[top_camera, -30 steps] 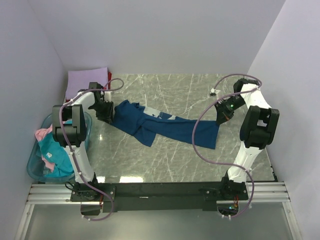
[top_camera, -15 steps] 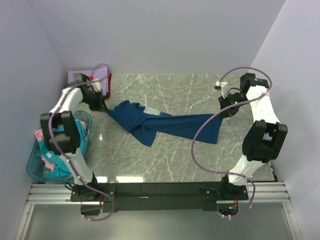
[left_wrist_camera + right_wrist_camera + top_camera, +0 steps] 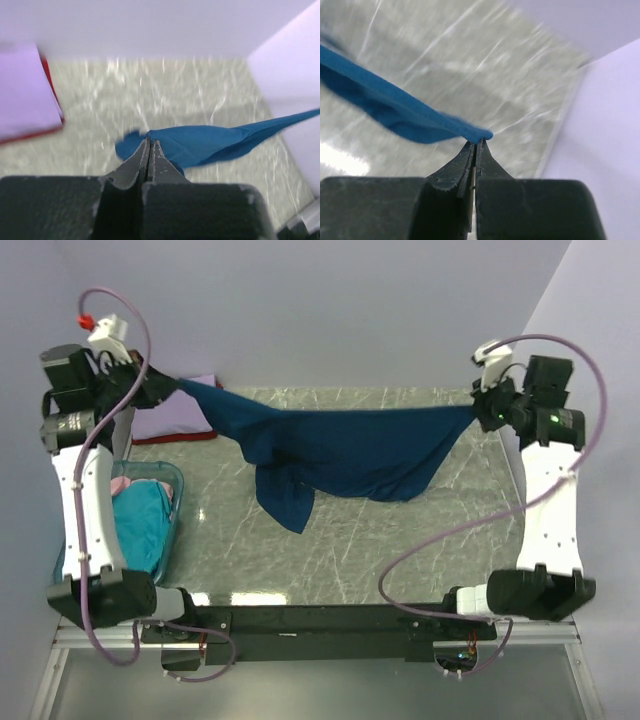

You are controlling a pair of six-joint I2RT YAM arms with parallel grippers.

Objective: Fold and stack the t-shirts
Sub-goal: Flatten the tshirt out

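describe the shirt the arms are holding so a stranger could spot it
Look above the grey marble table. Stretched across it from the left hand to the right hand is the dark blue t-shirt, its middle sagging. It alone is lifted; the lavender shirt lies flat at the far-left corner and the teal shirt sits in the basket.

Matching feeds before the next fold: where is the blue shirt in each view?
Top: blue shirt strung across the upper centre.
Left wrist: centre to right edge.
Right wrist: left edge to centre.
Shared landmark: marble table.
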